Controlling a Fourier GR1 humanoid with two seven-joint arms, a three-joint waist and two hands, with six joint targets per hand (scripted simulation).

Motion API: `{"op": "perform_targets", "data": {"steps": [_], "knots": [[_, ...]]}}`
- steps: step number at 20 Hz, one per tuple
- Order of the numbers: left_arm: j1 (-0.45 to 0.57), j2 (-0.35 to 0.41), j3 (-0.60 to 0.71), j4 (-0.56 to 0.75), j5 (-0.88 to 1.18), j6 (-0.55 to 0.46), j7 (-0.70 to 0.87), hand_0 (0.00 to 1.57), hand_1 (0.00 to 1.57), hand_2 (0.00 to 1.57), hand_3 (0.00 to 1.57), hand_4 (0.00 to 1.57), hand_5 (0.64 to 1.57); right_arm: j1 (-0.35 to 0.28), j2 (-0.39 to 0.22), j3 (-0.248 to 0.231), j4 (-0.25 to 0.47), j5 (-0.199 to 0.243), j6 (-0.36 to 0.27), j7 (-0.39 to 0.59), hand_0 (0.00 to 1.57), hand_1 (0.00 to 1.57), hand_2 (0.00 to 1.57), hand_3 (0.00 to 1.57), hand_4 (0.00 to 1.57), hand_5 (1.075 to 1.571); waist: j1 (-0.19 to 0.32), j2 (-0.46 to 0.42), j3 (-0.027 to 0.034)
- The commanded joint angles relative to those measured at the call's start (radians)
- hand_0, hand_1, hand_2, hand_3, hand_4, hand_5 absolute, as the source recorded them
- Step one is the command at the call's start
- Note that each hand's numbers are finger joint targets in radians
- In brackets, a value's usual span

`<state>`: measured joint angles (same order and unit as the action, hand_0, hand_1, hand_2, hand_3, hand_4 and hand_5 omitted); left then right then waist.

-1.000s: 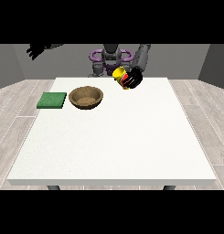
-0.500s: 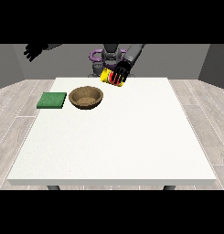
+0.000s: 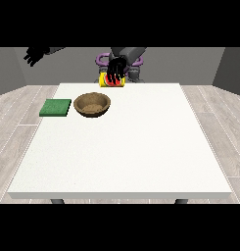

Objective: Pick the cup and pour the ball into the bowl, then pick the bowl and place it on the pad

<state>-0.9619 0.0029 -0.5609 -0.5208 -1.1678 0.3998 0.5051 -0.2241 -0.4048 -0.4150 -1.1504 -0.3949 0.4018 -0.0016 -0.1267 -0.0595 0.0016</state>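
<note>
Two things matter for getting this pour right: where the cup's mouth is pointing and how far it is sitting from the bowl. The hand at the view's right [image 3: 116,70] is curling its fingers round the yellow cup [image 3: 112,81], holding it up by the tabletop's far edge, a bit left of that edge's middle. The ball isn't showing from here, so I'm guessing it's inside the cup or hidden behind the fingers.

The wooden bowl [image 3: 92,105] is sitting near the far left part of the table [image 3: 141,147], just beside the green pad [image 3: 56,107], which is lying at the left edge. The cup is near the bowl but not over it, so I'd be carrying it toward the front and left until its lip is hanging above the bowl's middle, then tipping slowly so the ball is rolling in, not bouncing off the rim.

The hand at the view's left [image 3: 32,56] is hanging out in the air with fingers spread, holding nothing.
</note>
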Motion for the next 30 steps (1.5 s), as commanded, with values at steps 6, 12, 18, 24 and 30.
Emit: {"op": "perform_targets", "data": {"steps": [6, 12, 18, 24, 30], "knots": [[-0.014, -0.003, -0.194, -0.063, -0.146, -0.247, 0.144, 0.41, 0.41, 1.34, 1.55, 1.02, 1.571, -0.053, 0.05, 0.056, 0.017, 0.034, -0.02, -0.013, 0.0, 0.0, 0.0, 0.33, 0.69, 1.553, -0.052, 0.003, -0.0012], [-0.04, -0.003, -0.199, -0.147, -0.15, -0.426, 0.091, 0.0, 0.0, 1.14, 1.57, 1.12, 1.571, -0.078, 0.026, 0.045, 0.02, 0.028, -0.053, 0.036, 0.0, 0.0, 0.0, 0.17, 0.71, 1.55, -0.025, -0.023, -0.0015], [-0.038, 0.097, -0.015, -0.307, -0.017, -0.247, 0.043, 0.75, 0.75, 1.57, 1.54, 1.11, 1.556, -0.045, -0.016, -0.011, 0.068, 0.016, -0.054, 0.011, 0.0, 0.0, 0.0, 0.05, 0.71, 1.548, 0.071, -0.04, -0.0024], [0.097, 0.12, 0.293, -0.495, 0.363, -0.074, -0.12, 0.64, 0.64, 0.94, 0.67, 1.28, 1.545, -0.02, 0.007, -0.026, 0.062, 0.048, -0.137, -0.017, 0.0, 0.0, 0.0, 0.13, 0.78, 1.559, 0.205, -0.025, -0.0122], [0.085, 0.102, 0.607, -0.644, 0.804, -0.183, -0.229, 0.0, 0.0, 0.0, 0.0, 1.09, 1.571, -0.01, 0.046, -0.024, 0.07, 0.07, -0.196, -0.035, 0.0, 0.0, 0.0, 0.0, 0.78, 1.555, 0.275, 0.014, -0.0146]]}}
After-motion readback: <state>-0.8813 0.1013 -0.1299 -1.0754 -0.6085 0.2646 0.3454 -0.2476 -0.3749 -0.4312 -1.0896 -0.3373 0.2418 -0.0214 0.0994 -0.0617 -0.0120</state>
